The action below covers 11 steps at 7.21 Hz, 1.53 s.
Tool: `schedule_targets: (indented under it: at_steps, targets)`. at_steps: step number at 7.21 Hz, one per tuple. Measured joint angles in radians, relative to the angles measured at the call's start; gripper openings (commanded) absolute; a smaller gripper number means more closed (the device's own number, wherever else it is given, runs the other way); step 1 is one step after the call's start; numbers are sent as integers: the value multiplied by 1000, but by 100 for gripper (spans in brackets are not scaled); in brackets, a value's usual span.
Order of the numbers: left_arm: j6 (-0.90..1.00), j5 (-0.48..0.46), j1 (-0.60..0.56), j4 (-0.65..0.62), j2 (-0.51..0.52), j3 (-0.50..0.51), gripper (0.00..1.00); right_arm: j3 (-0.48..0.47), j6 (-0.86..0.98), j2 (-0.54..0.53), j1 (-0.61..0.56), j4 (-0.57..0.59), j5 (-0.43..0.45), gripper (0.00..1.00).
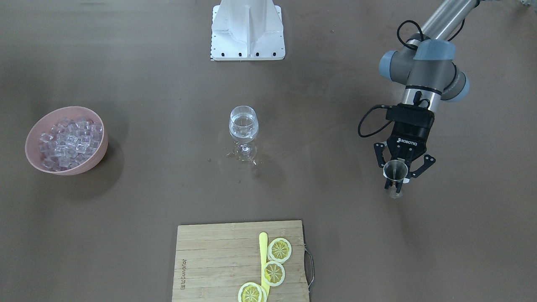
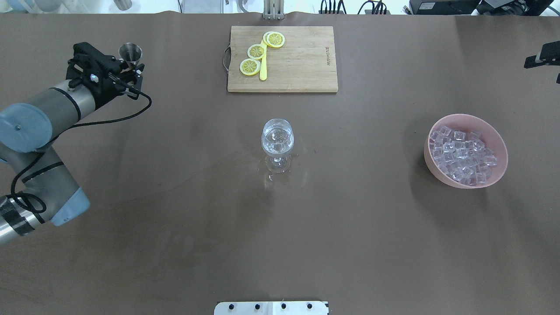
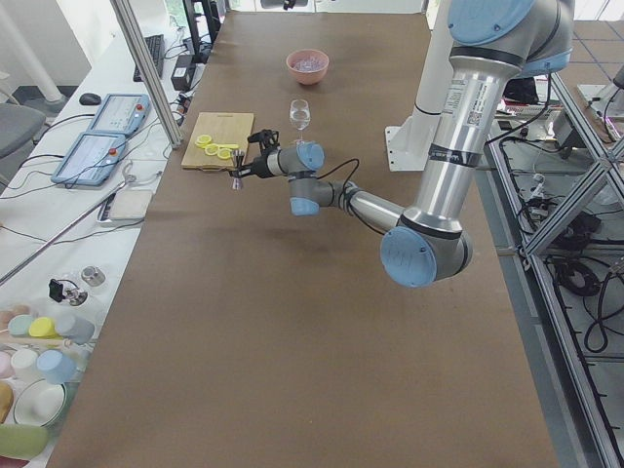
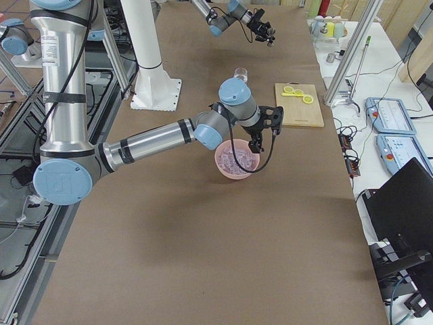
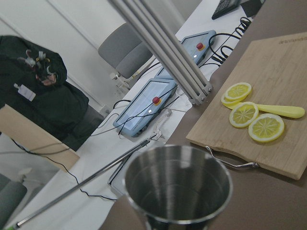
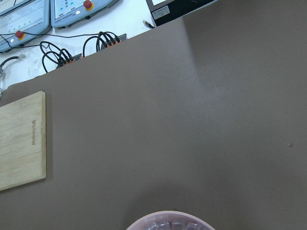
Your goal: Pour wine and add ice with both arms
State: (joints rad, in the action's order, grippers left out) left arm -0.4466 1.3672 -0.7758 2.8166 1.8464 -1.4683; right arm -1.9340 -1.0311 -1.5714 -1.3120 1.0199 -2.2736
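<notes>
Overhead exterior shows us the left gripper [image 2: 130, 65] pinching a small upright steel measuring cup [image 2: 130, 51] at far left. The clear wine [image 2: 277, 139] sits in the stemmed glass [image 2: 277, 148] at centre, with droplets [image 2: 275, 175] round its foot. Small clear ice cubes [image 2: 461, 153] fill the pink bowl [image 2: 433, 168] on the right. The right gripper [image 4: 256, 147] hangs over it, with its jaws wide open. We judge that cubes dropped from too high could splash the wine or topple the glass.

- right gripper [image 4: 258, 143]: tiny in the side view, jaws wide open
- pink bowl [image 6: 170, 221]: just a sliver at right wrist view's bottom edge
- jigger [image 5: 177, 187]: base cropped off
</notes>
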Motion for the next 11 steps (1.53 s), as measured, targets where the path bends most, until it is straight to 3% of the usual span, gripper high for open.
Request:
schedule_targets:
  at_steps: [3, 4, 11]
  targets:
    - [-215, 296, -206, 59, -11, 164, 0, 0, 0, 46, 44, 0, 1, 100]
    - [-234, 335, -231, 61, -29, 194, 0, 0, 0, 53, 58, 0, 0, 100]
    - [-354, 343, -230, 273, -127, 318, 0, -2, -1, 93, 124, 0, 15, 100]
